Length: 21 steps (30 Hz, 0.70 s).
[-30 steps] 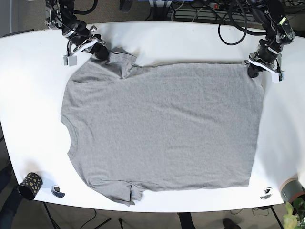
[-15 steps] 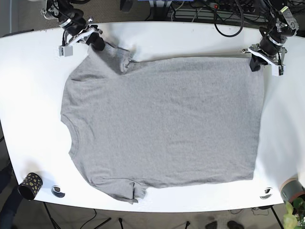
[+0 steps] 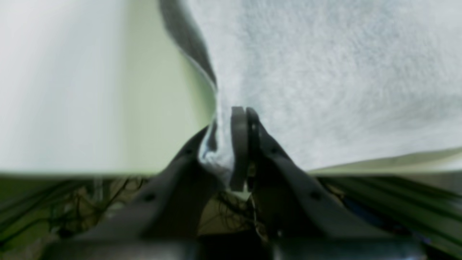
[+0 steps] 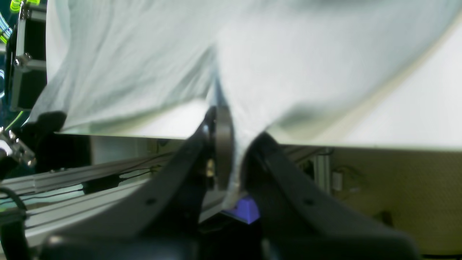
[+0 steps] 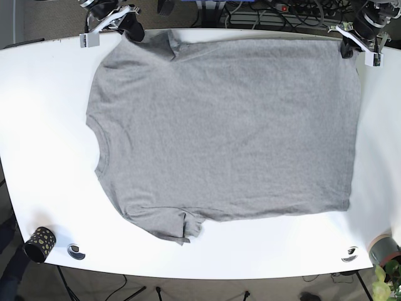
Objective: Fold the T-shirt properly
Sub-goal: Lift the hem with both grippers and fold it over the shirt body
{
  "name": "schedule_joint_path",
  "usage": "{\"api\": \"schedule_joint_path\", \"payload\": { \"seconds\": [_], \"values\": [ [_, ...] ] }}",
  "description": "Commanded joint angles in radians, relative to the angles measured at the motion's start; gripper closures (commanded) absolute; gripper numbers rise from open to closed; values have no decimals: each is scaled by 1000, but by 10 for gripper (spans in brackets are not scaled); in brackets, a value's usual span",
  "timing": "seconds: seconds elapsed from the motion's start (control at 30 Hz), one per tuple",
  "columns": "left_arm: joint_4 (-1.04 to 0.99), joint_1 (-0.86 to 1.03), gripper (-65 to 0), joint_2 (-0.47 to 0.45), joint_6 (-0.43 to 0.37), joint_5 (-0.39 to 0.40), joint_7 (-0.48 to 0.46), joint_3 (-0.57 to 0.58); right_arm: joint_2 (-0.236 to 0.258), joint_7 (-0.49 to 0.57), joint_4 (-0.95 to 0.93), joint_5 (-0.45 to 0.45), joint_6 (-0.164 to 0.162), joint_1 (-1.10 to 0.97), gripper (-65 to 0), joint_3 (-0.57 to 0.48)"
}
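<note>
A grey T-shirt (image 5: pixel 225 125) is stretched over the white table (image 5: pixel 44 144), collar at the left, hem at the right. My right gripper (image 5: pixel 133 30) is shut on the far sleeve at the top left; in its wrist view the gripper (image 4: pixel 231 144) pinches a fold of cloth (image 4: pixel 288 61). My left gripper (image 5: pixel 348 45) is shut on the far hem corner at the top right; in its wrist view the gripper (image 3: pixel 236 144) clamps the cloth (image 3: pixel 325 72). Both grippers hold the far edge lifted near the table's back edge.
A dark patterned cup (image 5: pixel 39 244) and a small round thing (image 5: pixel 76 251) sit at the front left corner. A small round thing (image 5: pixel 350 254) and a grey roll (image 5: pixel 383 248) are at the front right. Cables (image 5: pixel 276 12) lie behind the table.
Both grippers moved toward the table's far edge, lifting the far edge of the shirt and dragging the whole shirt back; the near sleeve slid away from the front edge.
</note>
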<state>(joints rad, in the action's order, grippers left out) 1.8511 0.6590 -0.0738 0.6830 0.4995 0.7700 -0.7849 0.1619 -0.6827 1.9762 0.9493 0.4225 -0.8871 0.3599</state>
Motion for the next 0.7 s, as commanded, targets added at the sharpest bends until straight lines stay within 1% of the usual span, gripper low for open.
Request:
{"api": "schedule_joint_path", "payload": {
  "seconds": [0.0, 0.13, 0.23, 0.33, 0.4, 0.5, 0.6, 0.67],
  "values": [
    [22, -2, 0, -7, 15, 20, -20, -6, 9, 19, 24, 23, 14, -4, 0, 6],
    [45, -57, 0, -7, 15, 20, -20, 17, 9, 19, 27, 20, 14, 50, 0, 8],
    [74, -107, 0, -5, 15, 15, -20, 60, 11, 11, 24, 18, 14, 105, 0, 8],
    [77, -155, 0, -5, 15, 20, -20, 115, 44, 10, 19, 18, 8, 171, 0, 1],
    [77, -199, 0, -5, 15, 14, -17, 132, 51, 10, 19, 18, 8, 216, 0, 0],
    [71, -265, 0, -5, 15, 14, 56, 132, 66, 8, 7, 18, 6, 291, 0, 0],
    [69, -331, 0, -5, -29, 14, 121, 132, 89, 8, -18, 18, 6, 366, 0, 0],
    [68, -361, 0, -5, -42, 12, 125, 134, 103, 8, -38, 18, 6, 406, 0, -2]
  ]
}}
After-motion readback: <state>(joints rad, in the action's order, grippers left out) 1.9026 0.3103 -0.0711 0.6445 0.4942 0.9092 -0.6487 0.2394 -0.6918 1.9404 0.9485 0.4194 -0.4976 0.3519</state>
